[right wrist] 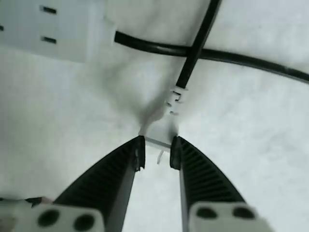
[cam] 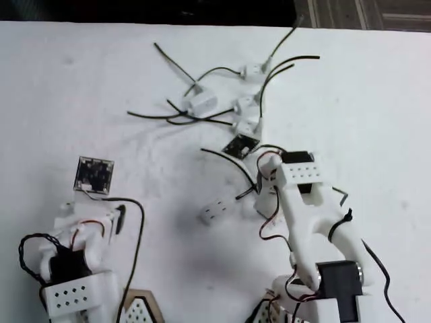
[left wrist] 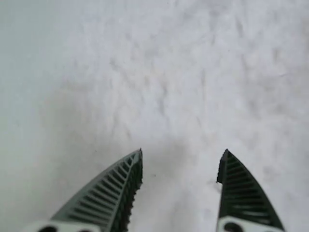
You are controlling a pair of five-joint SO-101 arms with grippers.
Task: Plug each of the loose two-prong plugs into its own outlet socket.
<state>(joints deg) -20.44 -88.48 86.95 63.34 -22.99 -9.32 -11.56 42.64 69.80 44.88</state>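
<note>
A white tabletop [cam: 60,94] is spreading out under me, with a dark strip of room running along the top edge of the high view. Nearest, my left claw [left wrist: 181,155] is hanging over bare surface, jaws standing wide with nothing between them. At the right centre of the high view, my right claw [right wrist: 157,147] is pinching a small white plug [right wrist: 160,126] at the end away from its black cord [right wrist: 195,48], jaws narrow and touching it on both sides. Just beyond, toward the upper left of the right wrist view, an outlet socket [right wrist: 53,26] is lying with two slots showing, and a separate black cable [right wrist: 231,57] is crossing the plug's cord. Farther off, in the upper middle of the high view, a tangle of other plugs and sockets [cam: 202,102] is waiting, black leads splaying.

I am judging this to be the grasp step for one plug. Next I am needing to lift it, turn its prongs toward those slots and line them up squarely. I cannot tell which way the prongs are facing. The socket is looking loose, so my left claw may be needing to brace it.
</note>
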